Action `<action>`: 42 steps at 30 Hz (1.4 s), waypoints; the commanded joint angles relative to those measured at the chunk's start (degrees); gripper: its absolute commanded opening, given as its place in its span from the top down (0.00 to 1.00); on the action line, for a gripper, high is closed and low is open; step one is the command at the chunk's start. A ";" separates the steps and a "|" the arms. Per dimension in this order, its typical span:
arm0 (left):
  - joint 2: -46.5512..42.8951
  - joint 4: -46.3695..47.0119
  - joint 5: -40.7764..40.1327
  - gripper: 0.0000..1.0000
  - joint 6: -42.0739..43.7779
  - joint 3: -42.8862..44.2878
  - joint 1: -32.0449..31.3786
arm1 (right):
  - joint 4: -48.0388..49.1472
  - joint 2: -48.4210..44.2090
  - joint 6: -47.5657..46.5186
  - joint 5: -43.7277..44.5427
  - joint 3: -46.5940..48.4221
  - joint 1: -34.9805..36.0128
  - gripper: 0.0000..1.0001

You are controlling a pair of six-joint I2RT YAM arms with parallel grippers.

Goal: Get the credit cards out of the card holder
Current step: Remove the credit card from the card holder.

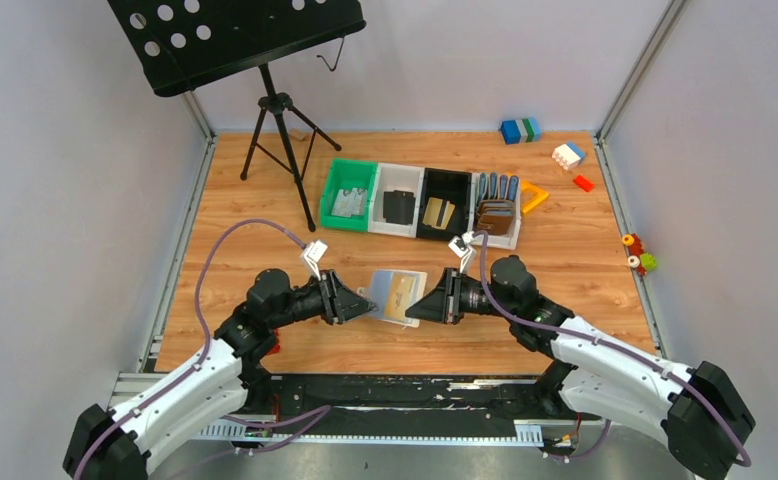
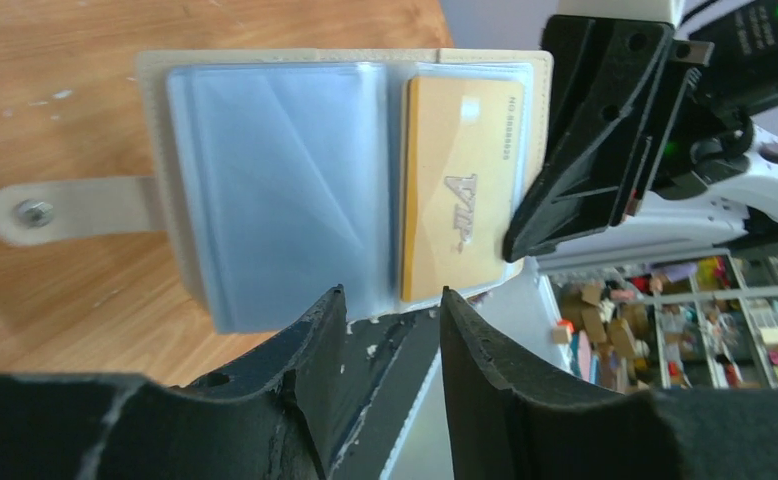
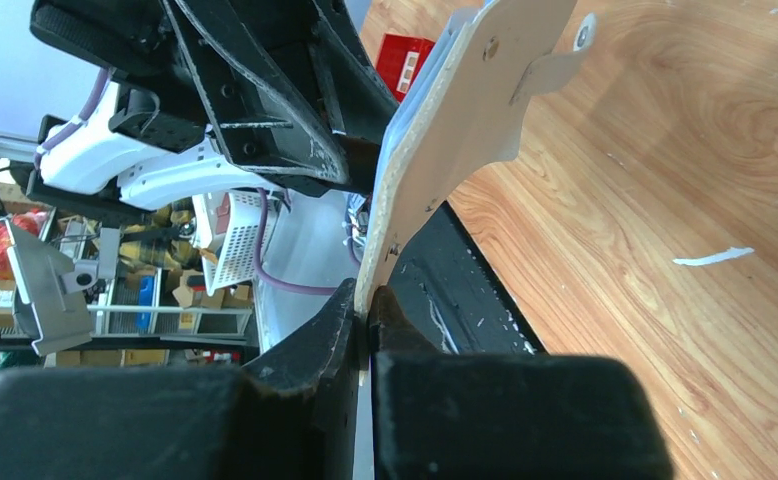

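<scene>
An open card holder (image 1: 397, 293) is held up off a wooden desk (image 1: 245, 200) between two robot arms, near the middle of the desk's near half. It is a pale grey-beige folding wallet with clear plastic sleeves inside.

The right tool (image 1: 417, 305) is closed tight on the right edge of the card holder and carries it. In the right wrist view its two black fingers (image 3: 340, 320) pinch the beige cover, and the short strap tab (image 3: 550, 65) sticks out to the side above the wood.

The left tool (image 1: 365, 303) faces the holder from the left. In the left wrist view its fingers (image 2: 330, 330) stand apart with a clear gap. The near edge of the sleeves sits just at that gap and is not pinched.

A gold card (image 2: 460, 190) marked VIP lies inside the right-hand sleeve. The left-hand sleeve (image 2: 275, 190) looks see-through and light blue-grey.

On the far side of the desk stands a row of four bins:
- A green bin (image 1: 357, 165) on the left holds silver-grey cards (image 1: 348, 203).
- The white bin (image 1: 402, 168) next to it holds a black card (image 1: 399, 207).
- The black bin (image 1: 445, 173) holds gold cards (image 1: 438, 212).
- The last bin holds brown wallets (image 1: 495, 215).

A black music stand (image 1: 235, 40) rises at the far left. Coloured toy bricks (image 1: 520, 130) lie at the far right.
</scene>
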 commanded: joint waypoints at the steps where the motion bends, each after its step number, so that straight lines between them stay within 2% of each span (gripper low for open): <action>1: 3.12 13.79 6.06 0.54 -3.92 0.32 -1.06 | 7.82 0.58 -0.07 -3.66 1.56 -0.11 1.00; 13: 4.66 18.21 6.75 0.60 -7.18 -0.56 -1.02 | 13.12 2.23 1.21 -8.13 1.47 -0.17 1.00; 23: 3.87 11.76 5.61 0.58 -4.44 0.53 -1.03 | 12.88 1.39 0.82 -8.01 1.30 -0.14 1.00; 29: 6.15 27.22 10.26 0.63 -12.84 -2.25 -1.10 | 13.55 1.96 1.17 -8.54 1.16 -0.14 1.00; 35: 7.02 33.45 11.73 0.70 -15.73 -2.80 -1.05 | 13.35 2.29 1.16 -8.63 1.06 -0.18 1.00; 42: 7.35 35.64 12.85 0.83 -16.08 -3.07 -1.03 | 14.08 3.97 1.30 -8.86 1.77 -0.17 0.89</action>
